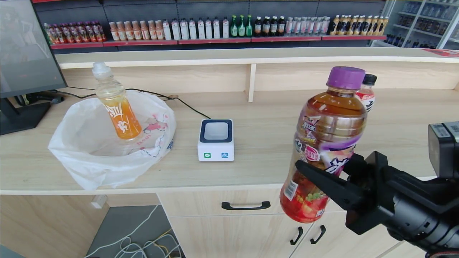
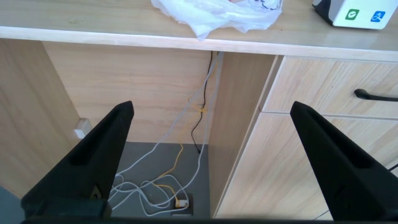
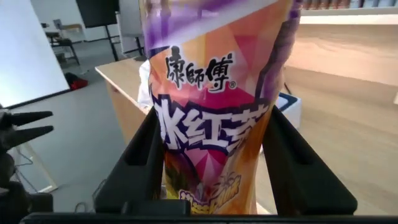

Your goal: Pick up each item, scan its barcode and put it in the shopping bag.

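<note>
One wooden counter (image 1: 272,143), drink shelves (image 1: 215,41) behind

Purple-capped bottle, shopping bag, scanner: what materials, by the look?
Purple-capped bottle: likely clear glossy plastic, since the liquid shows through; printed film label. Shopping bag: thin white plastic film, crinkled and slightly translucent. Scanner: probably smooth white hard plastic casing, with a dark-framed glossy window on top.

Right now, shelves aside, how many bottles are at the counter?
3: orange bottle in the shopping bag, purple-capped bottle in the right gripper, black-capped bottle on the counter behind it. The bag may hide more.
</note>
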Controlling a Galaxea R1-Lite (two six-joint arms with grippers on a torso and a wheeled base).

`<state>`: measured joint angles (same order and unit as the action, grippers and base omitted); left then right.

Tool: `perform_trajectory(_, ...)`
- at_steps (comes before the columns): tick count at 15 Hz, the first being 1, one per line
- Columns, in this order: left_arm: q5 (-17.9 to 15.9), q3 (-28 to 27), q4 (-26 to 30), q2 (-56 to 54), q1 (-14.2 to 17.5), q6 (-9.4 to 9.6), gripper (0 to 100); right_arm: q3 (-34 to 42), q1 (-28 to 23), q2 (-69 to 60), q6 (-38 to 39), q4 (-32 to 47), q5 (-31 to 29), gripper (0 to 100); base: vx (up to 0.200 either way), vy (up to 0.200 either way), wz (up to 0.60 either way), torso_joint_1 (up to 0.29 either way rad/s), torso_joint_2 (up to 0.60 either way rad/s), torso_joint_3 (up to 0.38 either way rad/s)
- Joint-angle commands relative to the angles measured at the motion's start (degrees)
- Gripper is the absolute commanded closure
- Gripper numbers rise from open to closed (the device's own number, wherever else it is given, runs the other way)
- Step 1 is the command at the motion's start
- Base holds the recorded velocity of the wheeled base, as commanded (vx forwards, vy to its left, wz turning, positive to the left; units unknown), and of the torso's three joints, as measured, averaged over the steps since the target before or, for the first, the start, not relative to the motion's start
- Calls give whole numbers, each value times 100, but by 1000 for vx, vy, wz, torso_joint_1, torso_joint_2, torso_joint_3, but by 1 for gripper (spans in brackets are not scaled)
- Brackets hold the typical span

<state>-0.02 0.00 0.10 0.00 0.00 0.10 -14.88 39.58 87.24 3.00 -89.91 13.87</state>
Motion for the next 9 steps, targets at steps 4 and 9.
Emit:
perform_trajectory(4,-6,0,-1,0,0,-1,0,-111,-636,118,-282,-9,-1001,100,0,0,0,0,0,0)
perform_trajectory(9,-6,0,-1,0,0,8,0,-234,-1023,-84,-537,-9,-1291,100,0,0,0,0,0,0)
